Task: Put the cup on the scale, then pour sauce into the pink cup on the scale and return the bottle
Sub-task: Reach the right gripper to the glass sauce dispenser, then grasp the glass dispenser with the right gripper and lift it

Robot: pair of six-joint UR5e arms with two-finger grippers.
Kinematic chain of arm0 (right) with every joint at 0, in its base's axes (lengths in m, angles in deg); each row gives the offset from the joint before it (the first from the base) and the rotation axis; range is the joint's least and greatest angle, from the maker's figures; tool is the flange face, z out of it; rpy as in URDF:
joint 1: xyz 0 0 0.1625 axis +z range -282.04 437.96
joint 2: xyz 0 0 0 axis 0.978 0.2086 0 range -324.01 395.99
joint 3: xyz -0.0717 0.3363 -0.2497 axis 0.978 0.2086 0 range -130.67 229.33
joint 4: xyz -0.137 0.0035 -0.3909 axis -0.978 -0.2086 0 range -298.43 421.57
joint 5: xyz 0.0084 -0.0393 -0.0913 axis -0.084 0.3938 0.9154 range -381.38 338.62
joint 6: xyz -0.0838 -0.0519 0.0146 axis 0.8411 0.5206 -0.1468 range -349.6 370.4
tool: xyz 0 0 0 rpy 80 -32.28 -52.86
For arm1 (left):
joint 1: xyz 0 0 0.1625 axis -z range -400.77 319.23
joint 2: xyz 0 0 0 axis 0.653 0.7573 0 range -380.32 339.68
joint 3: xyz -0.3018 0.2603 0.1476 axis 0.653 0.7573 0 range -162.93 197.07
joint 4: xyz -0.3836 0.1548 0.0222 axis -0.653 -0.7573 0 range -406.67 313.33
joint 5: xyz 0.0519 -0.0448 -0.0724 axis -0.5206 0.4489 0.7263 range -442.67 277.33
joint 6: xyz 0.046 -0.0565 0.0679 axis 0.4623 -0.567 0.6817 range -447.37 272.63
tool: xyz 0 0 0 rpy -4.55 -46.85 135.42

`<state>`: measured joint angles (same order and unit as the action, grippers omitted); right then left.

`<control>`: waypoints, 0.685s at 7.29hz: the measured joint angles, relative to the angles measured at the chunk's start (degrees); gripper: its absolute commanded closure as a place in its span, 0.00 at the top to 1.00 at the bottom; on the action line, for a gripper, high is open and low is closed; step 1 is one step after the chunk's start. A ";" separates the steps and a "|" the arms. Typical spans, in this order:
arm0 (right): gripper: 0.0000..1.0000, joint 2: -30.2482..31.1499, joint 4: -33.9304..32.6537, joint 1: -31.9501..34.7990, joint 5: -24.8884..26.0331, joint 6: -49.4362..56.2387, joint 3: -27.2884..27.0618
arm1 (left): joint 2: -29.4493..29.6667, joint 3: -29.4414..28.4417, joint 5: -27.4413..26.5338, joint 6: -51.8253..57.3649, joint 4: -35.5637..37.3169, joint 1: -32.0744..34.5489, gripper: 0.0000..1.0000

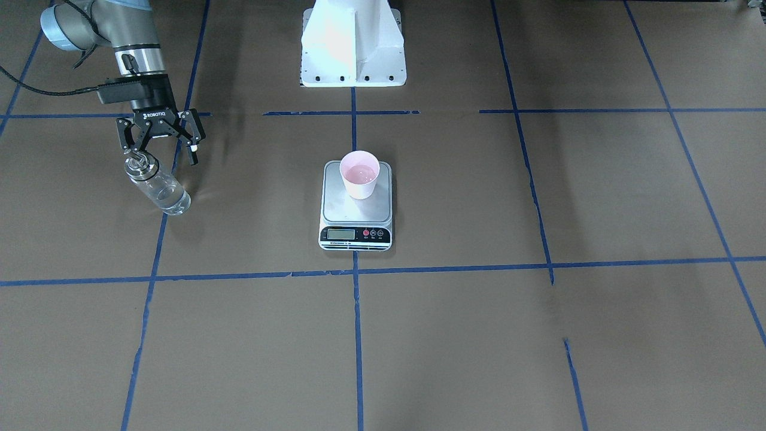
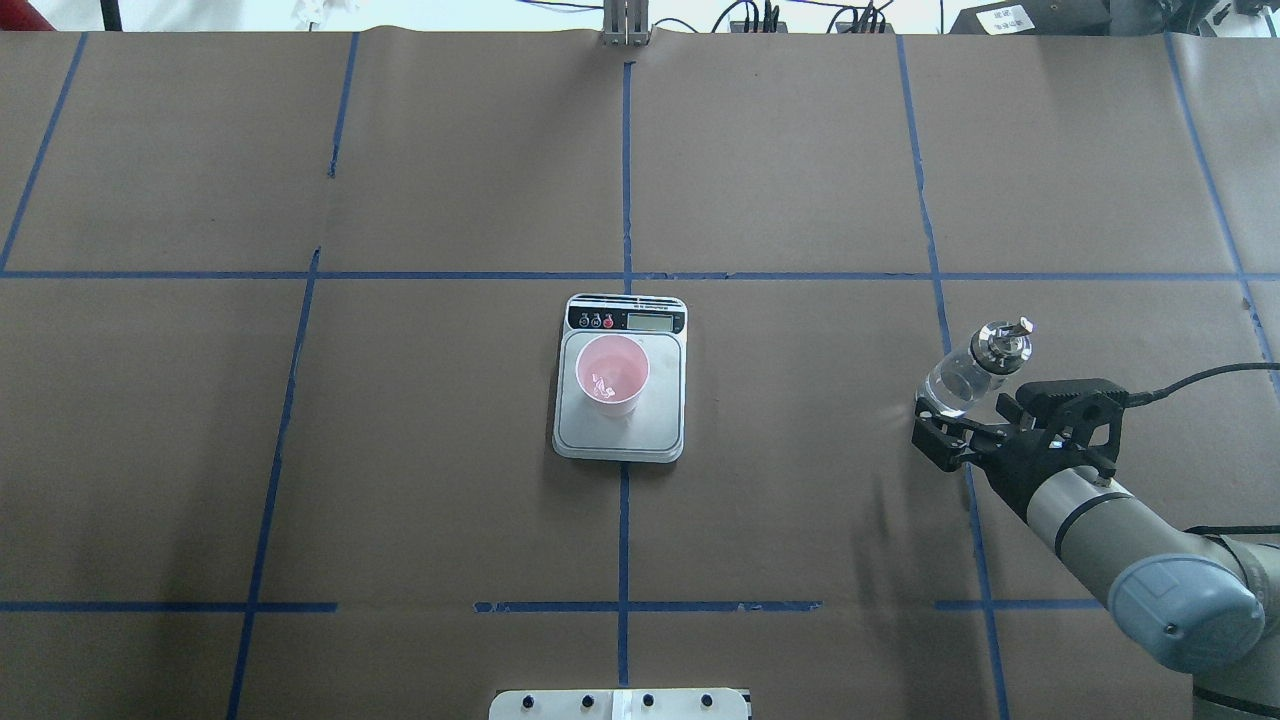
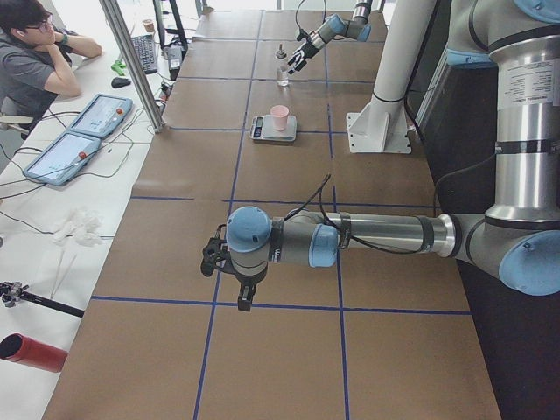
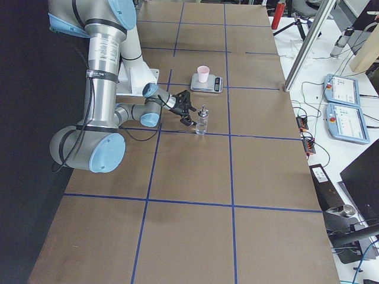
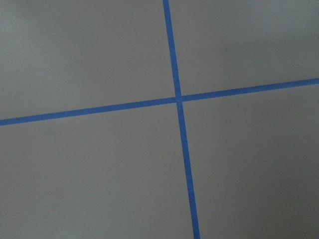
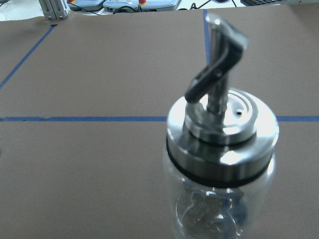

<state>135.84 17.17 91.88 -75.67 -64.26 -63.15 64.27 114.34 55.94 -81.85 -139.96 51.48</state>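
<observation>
On the taped surface point(image 1: 479, 335), the cup point(image 1: 360, 190), holding sauce point(image 1: 360, 174), is seated on the scale point(image 1: 359, 209); the bottle point(image 1: 158, 188) is stood upright far right, apparently returned, by the right tool point(image 1: 160, 152), spread open.

This is a robotics lab: a long table point(image 2: 450, 150) covered in brown paper and gridded with blue tape point(image 2: 626, 180) carries a white robot pedestal point(image 1: 353, 48) bolted at its edge, and the grey-and-blue left arm point(image 3: 376, 234) stretches across the middle of the left-side view. At that view's upper left a seated person point(image 3: 31, 68) shares a white bench point(image 3: 35, 267) with two touchscreen pendants point(image 3: 101, 115), while cables point(image 2: 760, 15) run along the overhead view's top edge.
</observation>
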 measured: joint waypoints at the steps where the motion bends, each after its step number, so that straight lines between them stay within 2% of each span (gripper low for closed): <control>1: 1.00 -1.34 0.06 -0.03 1.90 0.09 1.88 | -0.02 0.45 -0.01 -0.04 0.02 -0.03 1.00; 3: 1.00 -4.31 0.10 0.07 5.45 0.52 5.75 | -0.08 0.81 -0.08 -0.07 0.04 -0.05 1.00; 5: 1.00 -4.77 0.13 0.25 8.18 1.11 6.92 | -0.09 0.89 -0.04 -0.07 0.04 -0.06 1.00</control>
<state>131.07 17.29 92.13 -67.48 -63.15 -56.23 64.18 115.22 55.90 -81.92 -139.92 51.43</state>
